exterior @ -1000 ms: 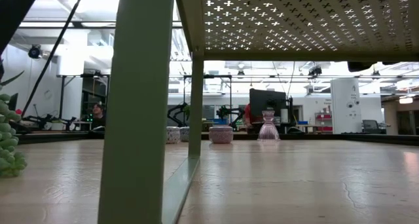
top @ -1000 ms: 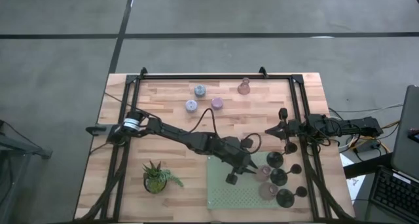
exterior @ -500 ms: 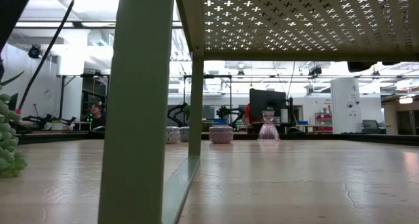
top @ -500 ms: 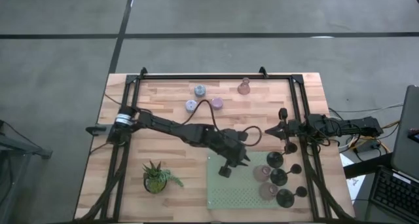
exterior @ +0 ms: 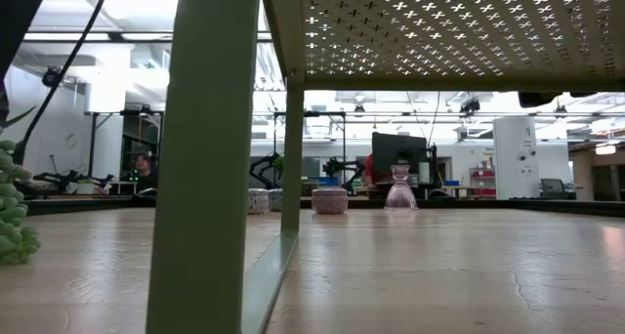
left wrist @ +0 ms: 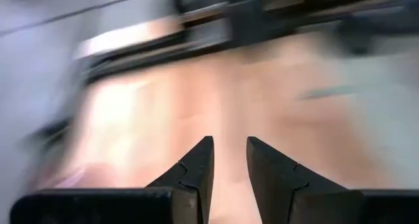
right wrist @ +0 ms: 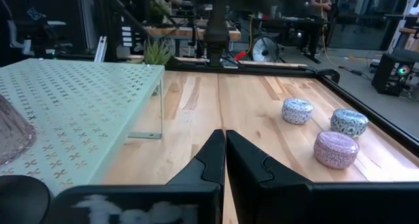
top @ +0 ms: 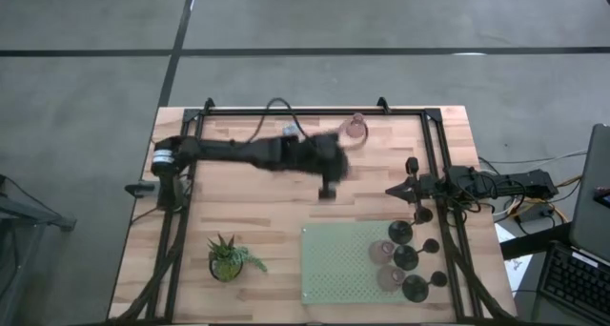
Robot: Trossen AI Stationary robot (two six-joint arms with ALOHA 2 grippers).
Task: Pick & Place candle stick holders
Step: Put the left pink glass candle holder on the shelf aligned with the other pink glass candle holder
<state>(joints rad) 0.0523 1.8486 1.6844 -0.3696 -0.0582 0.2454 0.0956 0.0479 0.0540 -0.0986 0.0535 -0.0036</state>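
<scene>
My left gripper [top: 327, 187] is open and empty above the bare wood, between the green perforated rack [top: 329, 269] and the table's far edge; its own view [left wrist: 229, 147] is blurred. My right gripper [top: 393, 191] is shut and empty at the table's right side. Several black holders [top: 406, 258] and pink ones [top: 382, 252] stand on the rack's right end. A pink bell-shaped holder [top: 355, 128] stands at the far edge. Three short round holders [right wrist: 336, 149] stand on the wood; the left arm hides two of them in the high view.
A small potted plant [top: 227, 257] stands near the front left. A black frame [top: 305, 111] runs along the table's far and side edges. The rack's green leg [exterior: 200, 168] fills the low view's left. Bare wood lies in the middle of the table.
My left gripper has swung fast from above the rack's left part toward the table's far edge, the arm now stretched along the far side over the round holders. The holders on the rack have stayed in place.
</scene>
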